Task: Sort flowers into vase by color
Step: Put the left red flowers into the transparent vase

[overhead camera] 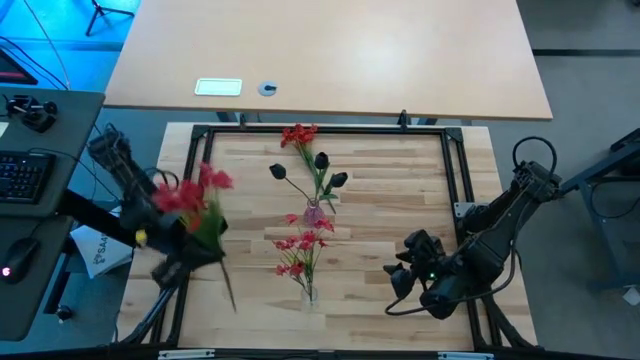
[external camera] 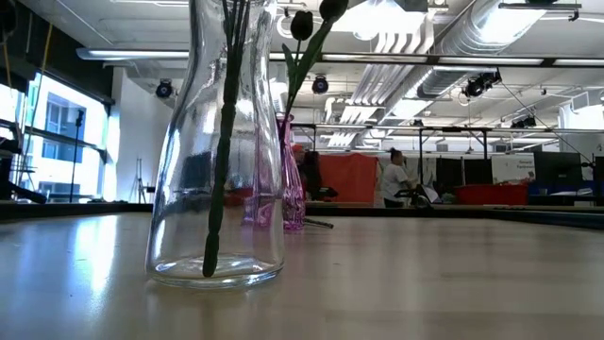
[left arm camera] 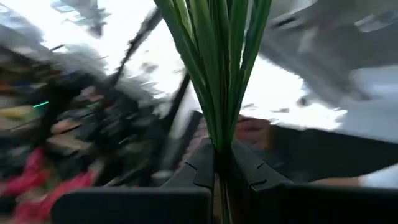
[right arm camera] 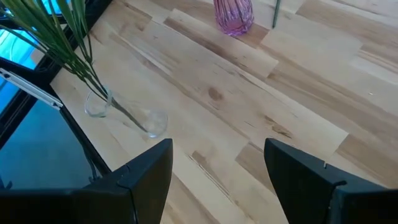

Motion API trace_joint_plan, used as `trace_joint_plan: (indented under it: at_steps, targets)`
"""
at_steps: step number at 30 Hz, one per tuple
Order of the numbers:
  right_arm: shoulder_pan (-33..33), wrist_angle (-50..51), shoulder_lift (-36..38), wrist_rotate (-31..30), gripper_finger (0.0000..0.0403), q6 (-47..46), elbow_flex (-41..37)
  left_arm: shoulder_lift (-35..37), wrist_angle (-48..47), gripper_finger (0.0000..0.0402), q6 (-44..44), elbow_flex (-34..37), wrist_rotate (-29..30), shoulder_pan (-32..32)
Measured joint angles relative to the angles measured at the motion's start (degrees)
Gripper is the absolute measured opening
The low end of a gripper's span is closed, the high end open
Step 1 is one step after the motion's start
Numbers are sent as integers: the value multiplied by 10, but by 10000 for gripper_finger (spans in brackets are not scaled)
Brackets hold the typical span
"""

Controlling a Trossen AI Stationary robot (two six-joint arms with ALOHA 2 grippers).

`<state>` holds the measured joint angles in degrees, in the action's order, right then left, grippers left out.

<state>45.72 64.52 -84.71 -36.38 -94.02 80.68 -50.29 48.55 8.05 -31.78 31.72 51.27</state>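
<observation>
Left gripper [overhead camera: 190,245] clamped on a red flower bunch [overhead camera: 195,192] at table's left edge, stems pinched low. Light, floppy, probably top-heavy; best held on the stems. Right gripper [overhead camera: 412,262] waits at right, fingers apart, empty.

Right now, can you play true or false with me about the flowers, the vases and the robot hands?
1. The left gripper is shut on a bunch of red flowers with green stems. True.
2. The right gripper holds a dark flower. False: it is open and holds nothing.
3. The clear glass vase has red flowers in it. True.
4. The pink-purple glass vase is lying on its side. False: it stands upright with the dark tulip-like flowers in it.
5. Both vases stand on the light wooden table. True.
</observation>
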Motion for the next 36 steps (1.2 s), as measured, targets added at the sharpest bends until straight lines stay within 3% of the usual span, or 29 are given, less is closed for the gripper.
trace_joint_plan:
  at_steps: [4, 9, 18, 24, 32, 36]
  targets:
    - [0, -1, 0, 0, 247, 1, 0, -100, -26, 0, -32, -46, 161, 50]
    - [1, -1, 0, 1, 247, 32, 0, -234, -23, 0, -78, -142, 265, 60]
    - [3, -2, 0, 5, 247, 101, 0, -416, -19, 0, -110, -275, 340, 26]
    - [16, -4, 0, 5, 247, 105, 0, -504, -20, 0, -103, -348, 431, -19]
    - [40, -5, 0, 7, 247, 105, 0, -539, -19, 0, -219, -404, 487, -27]
    - [47, -9, 0, 6, 247, 102, 0, -548, -21, 0, -214, -402, 490, -35]
